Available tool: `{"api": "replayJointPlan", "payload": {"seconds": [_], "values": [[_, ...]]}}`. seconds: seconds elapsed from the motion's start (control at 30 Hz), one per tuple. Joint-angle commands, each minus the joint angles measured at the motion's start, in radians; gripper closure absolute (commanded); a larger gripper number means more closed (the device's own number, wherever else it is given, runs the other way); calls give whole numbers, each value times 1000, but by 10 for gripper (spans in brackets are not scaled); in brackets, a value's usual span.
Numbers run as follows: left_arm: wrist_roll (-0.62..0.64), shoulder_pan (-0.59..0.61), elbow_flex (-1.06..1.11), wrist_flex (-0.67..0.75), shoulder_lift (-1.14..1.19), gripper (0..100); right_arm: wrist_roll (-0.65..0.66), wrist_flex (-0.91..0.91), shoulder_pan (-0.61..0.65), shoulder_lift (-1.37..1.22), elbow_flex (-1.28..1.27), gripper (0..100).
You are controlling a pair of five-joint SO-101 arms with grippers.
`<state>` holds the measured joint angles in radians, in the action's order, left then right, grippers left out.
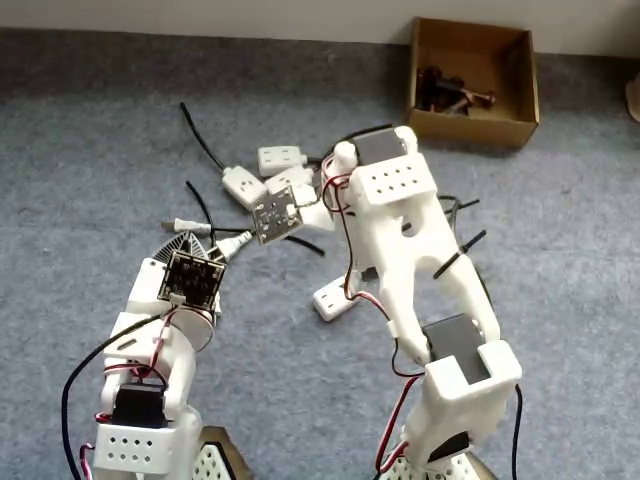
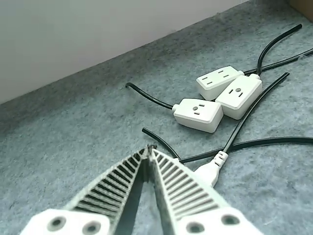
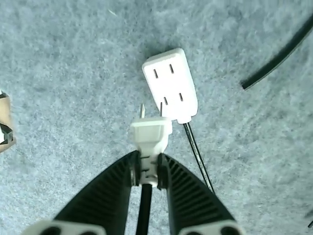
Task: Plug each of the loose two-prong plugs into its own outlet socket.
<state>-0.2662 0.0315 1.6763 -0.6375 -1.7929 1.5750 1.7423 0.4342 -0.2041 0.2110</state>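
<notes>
Clamping plug (image 3: 150, 136), right end effector (image 3: 149, 160) hovers by socket (image 3: 170, 83)

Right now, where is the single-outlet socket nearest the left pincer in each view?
High view: single-outlet socket, left of two more sockets.
Left wrist view: nearest socket ahead of the left pincer.
Right wrist view: a different, two-outlet socket.
Shared landmark: its black cord.

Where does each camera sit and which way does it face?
High view: fixed overhead, looking down on the carpet and both arms.
Left wrist view: on that wrist, looking along the shut left gripper towards three sockets.
Right wrist view: on that wrist, looking down past the right gripper, shut on a plug, at a double socket.
Shared: the high view also shows those sockets.
</notes>
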Motion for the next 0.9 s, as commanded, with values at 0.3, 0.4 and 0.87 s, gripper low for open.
{"api": "replayJointPlan", "payload": {"seconds": [0.3,0.4,0.87], "values": [[3,51,19,25,-12,993,52,-21,50,13,1,992],[3,51,19,25,-12,993,52,-30,59,13,-1,992],[3,50,19,23,-12,993,46,-59,128,12,-64,992]]}}
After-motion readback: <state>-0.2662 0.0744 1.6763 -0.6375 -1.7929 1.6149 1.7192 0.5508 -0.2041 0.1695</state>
